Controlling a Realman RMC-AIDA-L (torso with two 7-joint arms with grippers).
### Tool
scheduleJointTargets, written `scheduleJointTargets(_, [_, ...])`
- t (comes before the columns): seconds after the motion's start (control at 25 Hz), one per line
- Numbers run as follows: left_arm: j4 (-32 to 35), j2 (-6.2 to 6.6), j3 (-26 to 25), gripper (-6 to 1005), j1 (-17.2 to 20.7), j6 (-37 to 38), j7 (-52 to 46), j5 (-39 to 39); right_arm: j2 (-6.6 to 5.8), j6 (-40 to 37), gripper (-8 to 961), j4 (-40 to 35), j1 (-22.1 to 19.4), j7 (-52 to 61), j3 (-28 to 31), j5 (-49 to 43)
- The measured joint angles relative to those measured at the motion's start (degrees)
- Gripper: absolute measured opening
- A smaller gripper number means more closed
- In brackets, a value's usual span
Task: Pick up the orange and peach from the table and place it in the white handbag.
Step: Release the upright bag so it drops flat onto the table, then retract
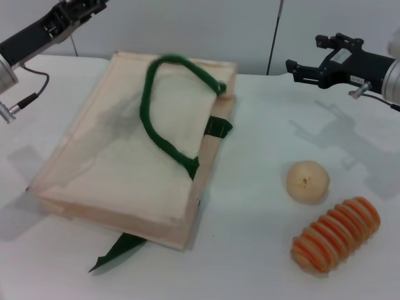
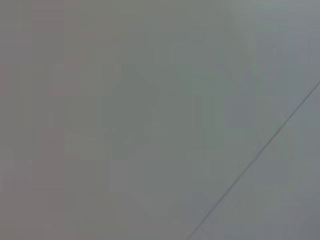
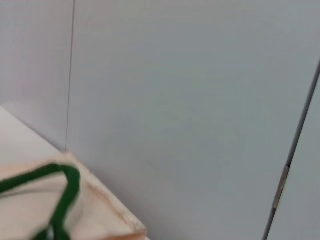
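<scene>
White handbag [image 1: 119, 165] lies flat mid-table. Right gripper [image 1: 294, 70] raised at 2 o'clock, empty, open. Left gripper at top left; wrist view shows wall.

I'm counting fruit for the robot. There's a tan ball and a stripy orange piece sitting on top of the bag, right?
Not quite. In the head view the tan round fruit and the striped piece sit on the table, beside the white handbag.
</scene>
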Motion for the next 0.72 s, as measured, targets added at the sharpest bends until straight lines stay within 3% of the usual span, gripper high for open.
scheduleJointTargets(0.16, [-0.7, -0.01, 0.0, 558, 0.1, 0.9, 1.0, -0.4, 0.02, -0.5, 880, -0.1, -0.6, -0.2, 0.0, 1.8])
scheduleJointTargets(0.44, [-1.7, -0.29, 0.0, 722, 0.1, 3.2, 5.3, -0.8, 0.07, -2.7, 880, -0.1, -2.2, -1.7, 0.0, 7.8])
scheduleJointTargets(0.56, [-1.9, -0.99, 0.0, 793, 0.1, 5.7, 8.5, -0.8, 0.13, -3.7, 879, 0.1, -3.5, -4.1, 0.0, 13.4])
scheduleJointTargets(0.72, [-1.9, -3.23, -0.1, 896, 0.4, 11.9, 18.2, -3.1, 0.38, -5.2, 878, 1.6, -5.9, -10.5, 0.0, 24.0])
